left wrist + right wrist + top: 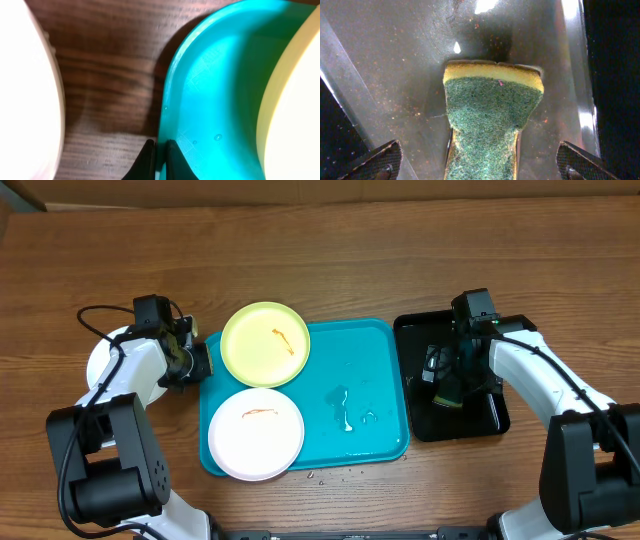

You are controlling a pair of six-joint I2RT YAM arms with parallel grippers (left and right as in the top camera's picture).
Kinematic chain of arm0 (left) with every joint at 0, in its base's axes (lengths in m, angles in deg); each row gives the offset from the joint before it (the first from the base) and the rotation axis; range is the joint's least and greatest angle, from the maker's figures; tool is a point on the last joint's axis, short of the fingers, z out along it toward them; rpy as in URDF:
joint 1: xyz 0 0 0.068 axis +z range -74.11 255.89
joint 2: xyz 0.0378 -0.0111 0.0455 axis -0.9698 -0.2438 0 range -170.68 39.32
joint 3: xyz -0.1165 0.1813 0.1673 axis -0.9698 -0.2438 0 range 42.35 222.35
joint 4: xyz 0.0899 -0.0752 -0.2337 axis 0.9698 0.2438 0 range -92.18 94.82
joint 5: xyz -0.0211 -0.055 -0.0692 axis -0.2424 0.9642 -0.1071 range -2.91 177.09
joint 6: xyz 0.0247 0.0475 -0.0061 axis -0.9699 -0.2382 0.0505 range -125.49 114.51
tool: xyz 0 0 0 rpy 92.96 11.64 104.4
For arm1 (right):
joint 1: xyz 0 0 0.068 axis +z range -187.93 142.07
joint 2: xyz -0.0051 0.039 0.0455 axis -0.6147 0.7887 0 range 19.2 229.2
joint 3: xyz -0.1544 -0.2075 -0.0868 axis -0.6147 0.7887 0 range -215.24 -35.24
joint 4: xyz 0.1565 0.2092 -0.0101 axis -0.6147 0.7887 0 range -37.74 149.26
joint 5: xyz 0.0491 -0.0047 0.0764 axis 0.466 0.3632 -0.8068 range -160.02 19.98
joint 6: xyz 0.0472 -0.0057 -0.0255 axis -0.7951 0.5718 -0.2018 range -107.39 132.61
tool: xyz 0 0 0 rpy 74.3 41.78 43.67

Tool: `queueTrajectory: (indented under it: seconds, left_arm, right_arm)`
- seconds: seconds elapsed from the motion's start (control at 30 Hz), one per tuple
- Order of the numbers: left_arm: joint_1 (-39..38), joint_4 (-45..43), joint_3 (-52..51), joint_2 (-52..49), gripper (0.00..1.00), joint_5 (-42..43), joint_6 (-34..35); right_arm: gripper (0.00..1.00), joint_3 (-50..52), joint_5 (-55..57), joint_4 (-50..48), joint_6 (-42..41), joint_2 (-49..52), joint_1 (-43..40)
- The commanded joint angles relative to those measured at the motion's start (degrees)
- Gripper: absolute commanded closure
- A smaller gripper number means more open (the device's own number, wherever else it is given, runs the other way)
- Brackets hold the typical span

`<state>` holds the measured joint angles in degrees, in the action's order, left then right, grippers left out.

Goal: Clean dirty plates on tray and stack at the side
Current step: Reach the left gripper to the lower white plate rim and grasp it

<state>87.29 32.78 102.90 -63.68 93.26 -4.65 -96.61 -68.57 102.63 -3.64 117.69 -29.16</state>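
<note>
The turquoise tray [370,370] lies mid-table. A pale yellow-green plate [265,343] with an orange smear rests on its far left corner. On its near left part sits a white plate [256,433], also smeared. Another white plate [100,360] lies on the wood to the left, partly under my left arm. My left gripper [200,365] is shut on the tray's left rim [167,100], one finger [146,161] outside it and one inside. My right gripper [479,165] hangs open over a green and yellow sponge [492,115], which lies between the wide-spread fingers.
The sponge lies in a glossy black tray [480,420] to the right of the turquoise one. Water drops [345,410] sit on the turquoise tray's floor, and a few spots mark the wood by its near edge.
</note>
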Motion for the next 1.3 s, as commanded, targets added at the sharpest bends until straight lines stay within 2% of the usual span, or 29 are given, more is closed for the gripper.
queueTrajectory:
  seconds: [0.0,0.07,0.13,0.2,0.23,0.33,0.47,0.67,0.83,1.03,1.27]
  left_arm:
    - [-1.57,-1.33,-0.37,-0.76,0.96,-0.11,-1.4]
    - [-2.45,-1.36,-0.37,-0.76,0.95,-0.13,-2.21]
    - [-3.26,-1.33,-0.37,-0.76,0.88,-0.17,-2.23]
    - [-3.74,-1.31,-0.37,-0.76,0.69,-0.31,-2.71]
    - [-3.82,-1.25,-0.35,-0.76,0.63,-0.37,-2.75]
    - [-3.82,-0.46,-0.04,-0.7,0.5,-0.35,-2.78]
    - [-3.82,2.86,2.23,-0.52,0.41,-0.28,-2.54]
    - [-3.93,8.92,8.59,2.89,0.39,-0.2,-1.01]
    - [-3.93,15.91,13.49,10.36,0.37,-0.04,1.53]
    - [-4.5,25.55,13.44,20.79,0.41,9.68,7.26]
    - [-9.14,31.95,11.63,31.26,0.39,11.85,8.07]
  right_arm:
    - [0.0,0.39,-0.04,-0.24,0.0,-1.2,0.11]
    - [0.0,0.39,-0.07,-0.24,0.0,-1.2,0.11]
    - [0.0,0.39,-0.04,-0.24,0.0,-1.2,0.11]
    - [0.0,0.39,-0.04,-0.22,0.0,-1.2,0.11]
    - [0.0,0.39,-0.04,-0.22,0.0,-1.2,0.11]
    - [0.0,0.39,-0.04,-0.24,0.0,-1.2,0.11]
    - [0.0,0.39,-0.04,-0.24,0.0,-1.2,0.11]
    - [0.0,0.39,-0.04,-0.22,0.0,-1.2,0.11]
    - [0.0,0.39,-0.04,-0.24,0.0,-1.2,0.11]
    - [0.0,0.39,-0.07,-0.24,0.0,-1.2,0.11]
    - [0.0,0.39,-2.62,-5.9,-0.02,-1.2,0.11]
